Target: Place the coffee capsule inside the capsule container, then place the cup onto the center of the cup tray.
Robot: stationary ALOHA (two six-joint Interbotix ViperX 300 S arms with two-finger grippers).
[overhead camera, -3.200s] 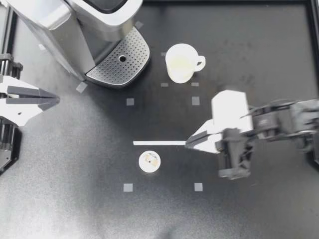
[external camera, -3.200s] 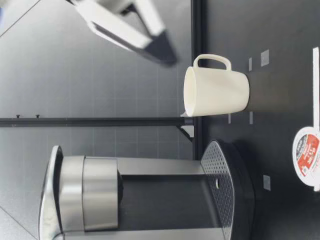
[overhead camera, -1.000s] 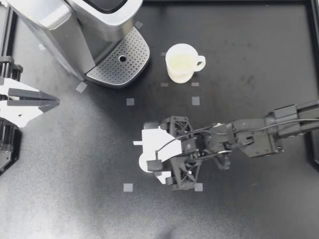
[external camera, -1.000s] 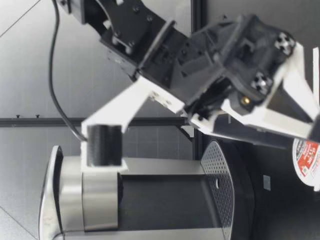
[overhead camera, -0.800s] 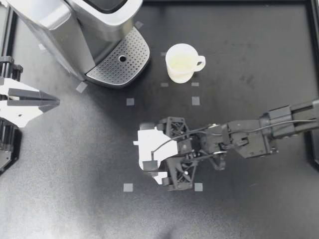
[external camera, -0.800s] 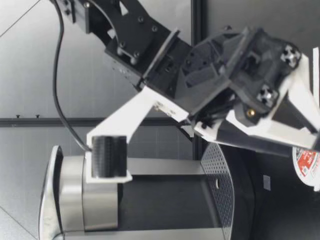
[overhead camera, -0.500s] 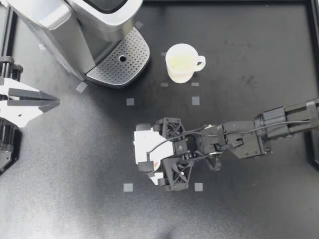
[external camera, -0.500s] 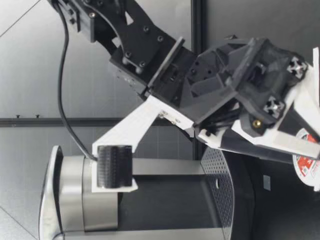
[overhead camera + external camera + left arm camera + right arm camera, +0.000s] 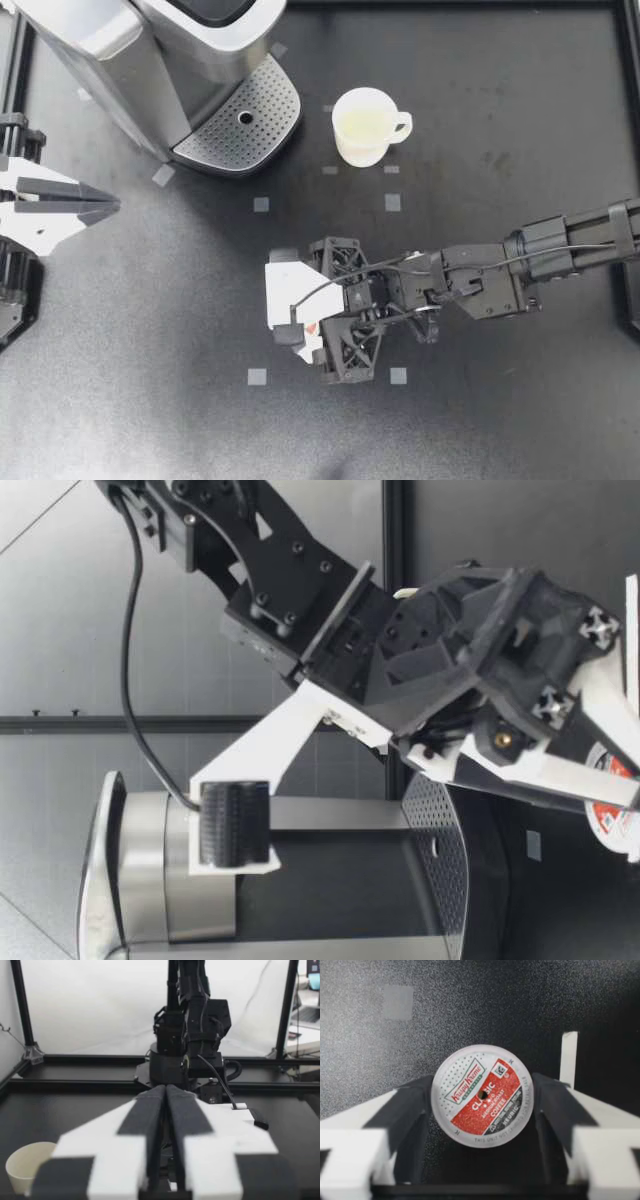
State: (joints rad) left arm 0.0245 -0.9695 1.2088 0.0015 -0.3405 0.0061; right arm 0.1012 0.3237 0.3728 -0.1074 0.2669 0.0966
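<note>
Black table [image 9: 150, 400]: coffee capsule [image 9: 482, 1095] upright (foil up), axis vertical; right pincer [image 9: 302, 322] straddles, grip unclear.

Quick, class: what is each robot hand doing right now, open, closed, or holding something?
Left hand: closed, holding nothing.
Right hand: open around the coffee capsule.

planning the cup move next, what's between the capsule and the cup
In the top view, only table with a few tape squares near the cup; the right gripper covers the capsule end.
</note>
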